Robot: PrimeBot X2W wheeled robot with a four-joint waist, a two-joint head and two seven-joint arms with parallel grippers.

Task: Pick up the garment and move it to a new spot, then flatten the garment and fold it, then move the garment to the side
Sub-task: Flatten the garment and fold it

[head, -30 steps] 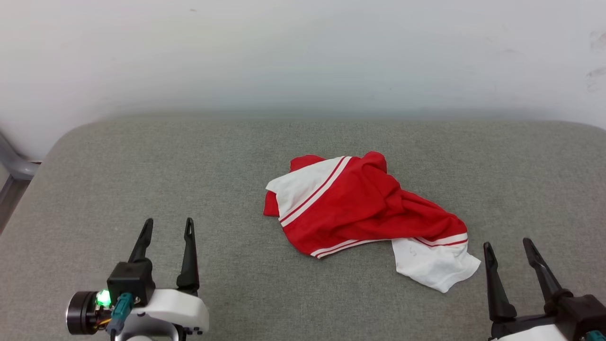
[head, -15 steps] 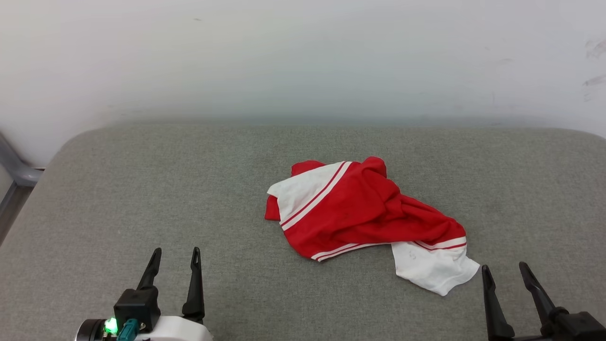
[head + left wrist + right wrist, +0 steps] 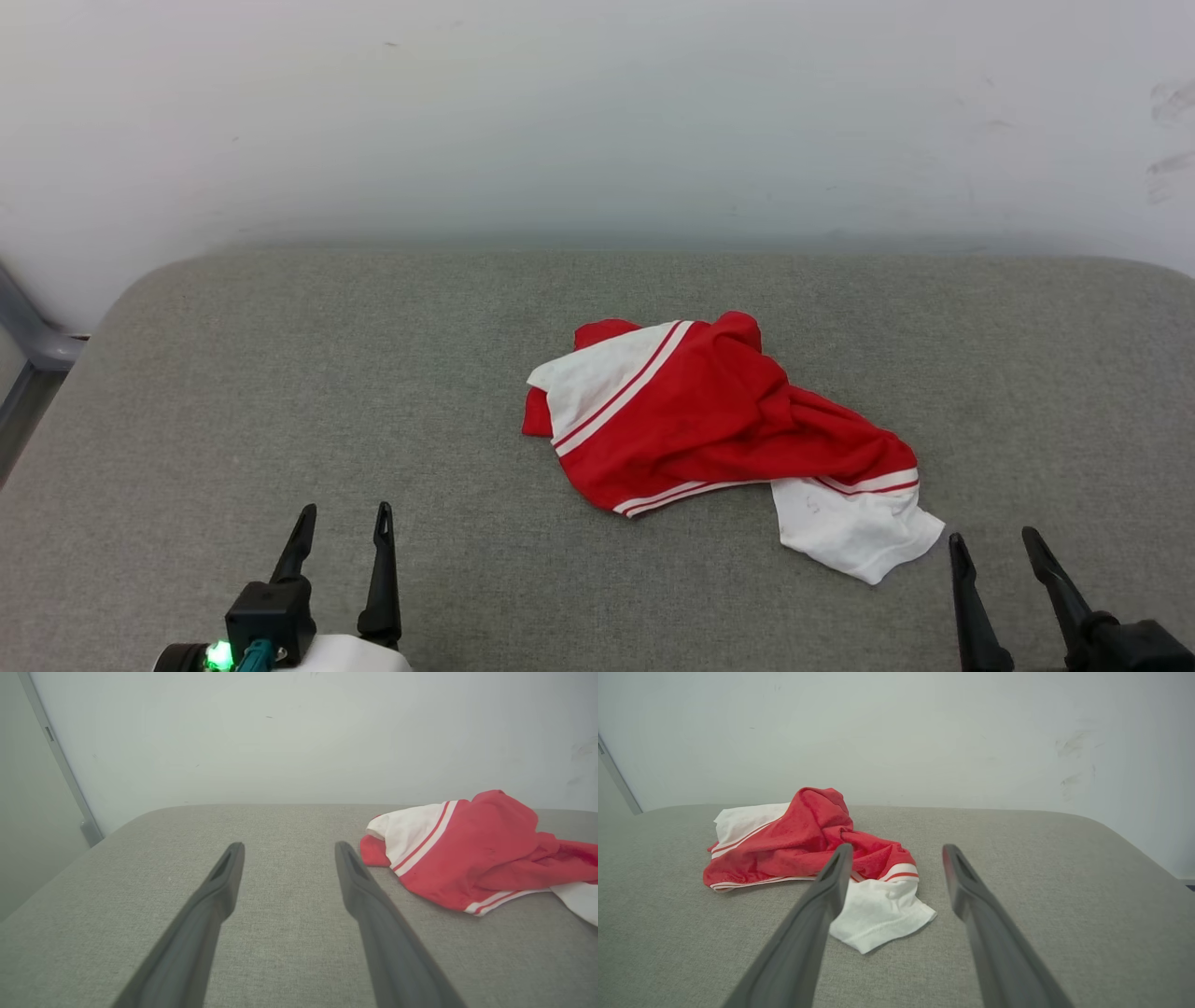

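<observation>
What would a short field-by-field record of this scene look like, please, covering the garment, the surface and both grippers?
surface: grey fabric-covered top, pale wall behind
garment: red with white sleeves and striped trim, lying crumpled, not flattened or folded
nearest part: white sleeve at the heap's near right end
left gripper: open, empty, well to the left of the garment
right gripper: open, empty, close to the white sleeve, not touching it
task stage: garment not yet picked up

Red garment (image 3: pixel 719 411) with white sleeves and red-white striped trim, grey fabric-covered table top, off-white wall (image 3: pixel 597 112)
</observation>
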